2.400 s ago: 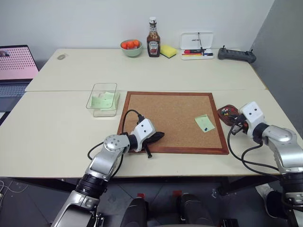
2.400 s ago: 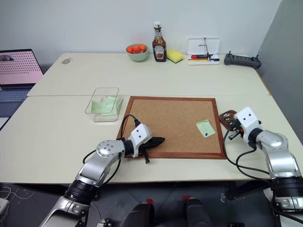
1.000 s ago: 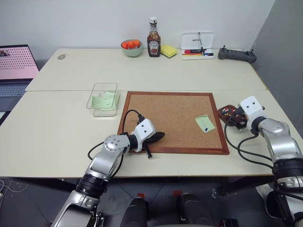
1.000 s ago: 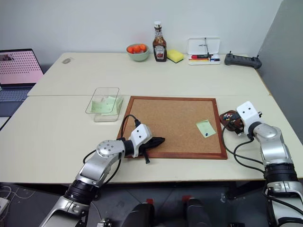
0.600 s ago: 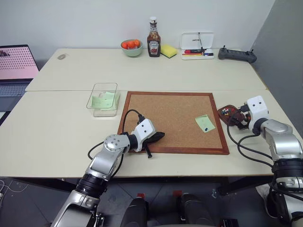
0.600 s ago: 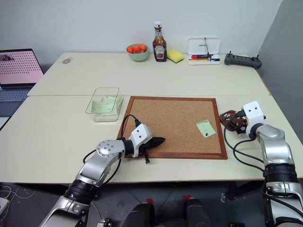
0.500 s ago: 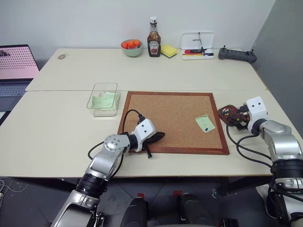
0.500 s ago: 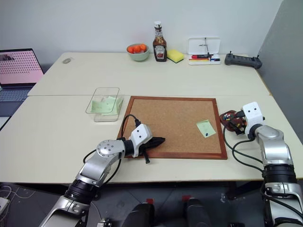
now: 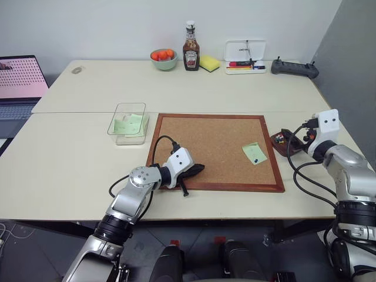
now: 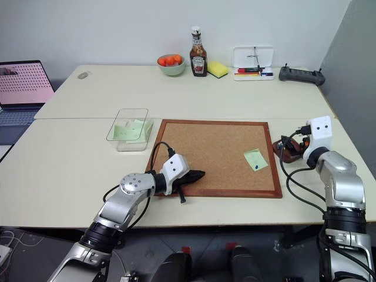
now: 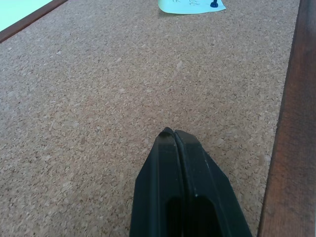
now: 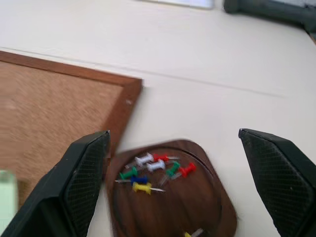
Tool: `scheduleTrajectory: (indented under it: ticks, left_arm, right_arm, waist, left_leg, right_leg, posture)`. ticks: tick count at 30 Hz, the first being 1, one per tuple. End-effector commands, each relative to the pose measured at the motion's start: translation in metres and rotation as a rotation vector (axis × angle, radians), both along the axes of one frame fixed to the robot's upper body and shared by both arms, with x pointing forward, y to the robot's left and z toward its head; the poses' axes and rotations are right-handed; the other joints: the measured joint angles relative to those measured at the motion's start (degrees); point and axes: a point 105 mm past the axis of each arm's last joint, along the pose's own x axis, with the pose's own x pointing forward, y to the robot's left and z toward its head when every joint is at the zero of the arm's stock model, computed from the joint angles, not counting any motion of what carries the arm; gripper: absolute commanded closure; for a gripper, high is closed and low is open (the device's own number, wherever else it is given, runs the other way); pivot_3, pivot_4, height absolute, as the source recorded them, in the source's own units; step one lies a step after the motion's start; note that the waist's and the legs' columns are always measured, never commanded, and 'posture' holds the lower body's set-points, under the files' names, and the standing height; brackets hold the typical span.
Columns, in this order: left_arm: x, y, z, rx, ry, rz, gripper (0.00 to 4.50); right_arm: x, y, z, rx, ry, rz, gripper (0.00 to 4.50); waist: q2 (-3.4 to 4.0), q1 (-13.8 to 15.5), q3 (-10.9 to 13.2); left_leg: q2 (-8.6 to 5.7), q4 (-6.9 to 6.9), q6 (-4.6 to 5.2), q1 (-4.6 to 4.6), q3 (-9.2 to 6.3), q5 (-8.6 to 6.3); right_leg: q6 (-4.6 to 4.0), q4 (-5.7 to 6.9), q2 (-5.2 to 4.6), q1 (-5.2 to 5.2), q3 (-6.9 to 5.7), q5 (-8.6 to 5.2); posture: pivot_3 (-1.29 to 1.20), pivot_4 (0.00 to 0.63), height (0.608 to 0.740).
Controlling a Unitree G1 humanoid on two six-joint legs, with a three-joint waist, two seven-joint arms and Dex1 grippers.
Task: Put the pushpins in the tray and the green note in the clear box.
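Note:
The green note [image 9: 254, 153] lies on the right part of the corkboard [image 9: 205, 141], held by a blue pushpin [image 9: 256, 159]. Just right of the board sits the reddish-brown tray [image 12: 210, 210] with several coloured pushpins [image 12: 155, 170] in it. My right gripper [image 12: 175, 140] hovers open above the tray, holding nothing. My left gripper [image 9: 197, 169] is shut and empty, resting on the board's front left part and pointing towards the note [image 11: 190, 5]. The clear box [image 9: 127, 123] stands left of the board with pale-green slips inside.
Along the table's back edge stand a green bowl of oranges [image 9: 163, 59], a ketchup bottle [image 9: 190, 47], a yellow sponge [image 9: 208, 63], a white case with markers [image 9: 244, 57] and a black controller [image 9: 294, 69]. A laptop [image 9: 20, 79] sits at the far left.
My right gripper has risen above the tray and its wrist has rolled, and it has opened. The left gripper has stayed still.

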Motion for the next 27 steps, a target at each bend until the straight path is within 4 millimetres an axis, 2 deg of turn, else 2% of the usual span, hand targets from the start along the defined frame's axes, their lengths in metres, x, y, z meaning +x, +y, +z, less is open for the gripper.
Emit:
scheduleTrajectory:
  ticks: [1,6,9,12,17,27]
  left_arm:
    - [-0.011,0.001,-0.029,0.067,0.096,-0.019,4.50]
    - [-0.011,0.001,-0.029,0.066,0.098,-0.017,4.50]
    - [-0.011,0.001,-0.030,0.066,0.098,-0.015,4.50]
    - [-0.011,0.002,-0.029,0.066,0.099,-0.014,4.50]
    - [-0.011,0.002,-0.030,0.066,0.099,-0.014,4.50]
    - [-0.012,0.002,-0.030,0.065,0.099,-0.011,4.50]
  right_arm:
    - [-0.013,0.016,0.012,-0.023,-0.030,0.141,0.06]
    - [-0.041,0.054,-0.008,-0.052,0.056,0.392,0.06]
    - [-0.054,0.068,-0.021,-0.088,0.100,0.480,0.06]
    - [-0.056,0.075,-0.030,-0.127,0.112,0.512,0.06]
    - [-0.050,0.076,-0.037,-0.133,0.115,0.506,0.06]
    - [-0.041,0.067,-0.051,-0.160,0.128,0.460,1.89]
  waist:
    - [0.00,0.02,0.00]
    - [0.00,0.00,0.00]
    - [0.00,0.01,0.00]
    - [-0.01,0.03,0.00]
    - [-0.02,0.03,0.01]
    - [-0.03,0.04,0.01]
  left_leg:
    - [-0.01,0.00,0.00,-0.01,0.00,0.00]
    - [0.01,0.00,0.00,0.00,-0.01,0.00]
    - [0.00,0.00,0.00,0.00,0.00,0.00]
    - [0.01,0.01,0.00,-0.01,0.00,-0.01]
    - [0.01,0.00,-0.01,-0.01,-0.01,-0.01]
    - [0.00,0.00,-0.01,-0.01,-0.01,-0.01]
  right_leg:
    - [0.00,0.00,0.00,0.00,0.00,0.00]
    - [0.00,0.00,0.00,0.00,0.00,-0.02]
    - [0.01,-0.02,-0.01,0.00,0.00,-0.02]
    - [0.01,-0.04,-0.02,0.00,0.00,-0.03]
    - [0.00,-0.04,-0.02,0.00,-0.02,-0.04]
    - [0.01,-0.04,-0.02,0.00,-0.03,-0.04]
  posture:
    - [0.00,0.150,0.740]
    - [0.00,0.150,0.740]
    - [0.00,0.150,0.740]
    - [0.00,0.150,0.740]
    - [0.00,0.150,0.740]
    - [0.00,0.150,0.740]
